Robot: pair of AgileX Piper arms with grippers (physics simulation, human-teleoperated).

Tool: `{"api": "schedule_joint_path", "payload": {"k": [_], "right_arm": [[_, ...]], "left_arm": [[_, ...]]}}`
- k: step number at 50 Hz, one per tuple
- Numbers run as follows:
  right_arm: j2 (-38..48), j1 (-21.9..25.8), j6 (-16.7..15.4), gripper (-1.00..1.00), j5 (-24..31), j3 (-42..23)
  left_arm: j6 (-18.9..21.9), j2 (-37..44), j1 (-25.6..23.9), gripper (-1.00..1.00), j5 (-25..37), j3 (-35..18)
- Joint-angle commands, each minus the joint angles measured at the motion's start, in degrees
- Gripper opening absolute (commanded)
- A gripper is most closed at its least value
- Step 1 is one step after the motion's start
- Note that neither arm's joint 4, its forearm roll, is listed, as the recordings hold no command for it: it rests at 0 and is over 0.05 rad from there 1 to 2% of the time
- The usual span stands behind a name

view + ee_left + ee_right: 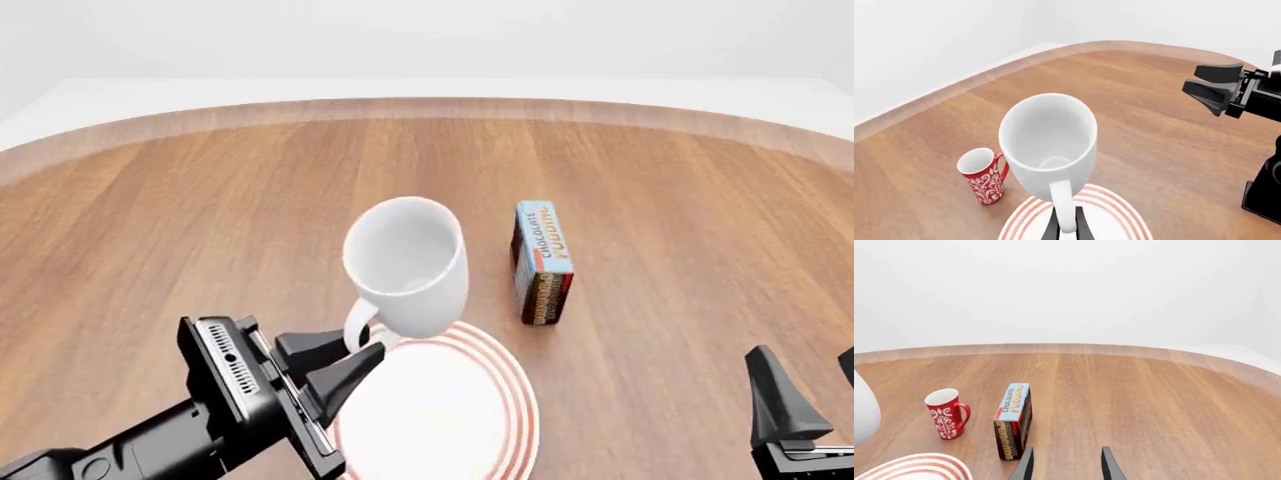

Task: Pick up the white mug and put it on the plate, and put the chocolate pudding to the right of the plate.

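The left gripper (350,362) is clamped on the loop handle of the white mug (407,264), holding it tilted above the far edge of the plate (454,415); whether the mug touches the plate cannot be told. The chocolate pudding (543,262) stands on edge on the wooden table (200,230), just beyond the plate's right side, its blue face lettered "CHOCOLATE PUDDING". A red mug (946,413) with white floral pattern stands left of the carton. The right gripper (1066,464) holds nothing, fingers apart.
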Motion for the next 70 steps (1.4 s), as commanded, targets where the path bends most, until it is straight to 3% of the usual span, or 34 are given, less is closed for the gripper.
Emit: {"api": "schedule_joint_path", "payload": {"k": [1, 70], "right_arm": [[0.01, -0.04, 0.02, 1.0, 0.01, 0.0], [0.0, 0.02, 0.0, 1.0, 0.01, 0.0]], "left_arm": [[-1.19, 1.09, 0.5, -1.0, -1.94, 2.25], [-6.67, 13.36, -0.64, -1.0, -8.73, 6.76]]}}
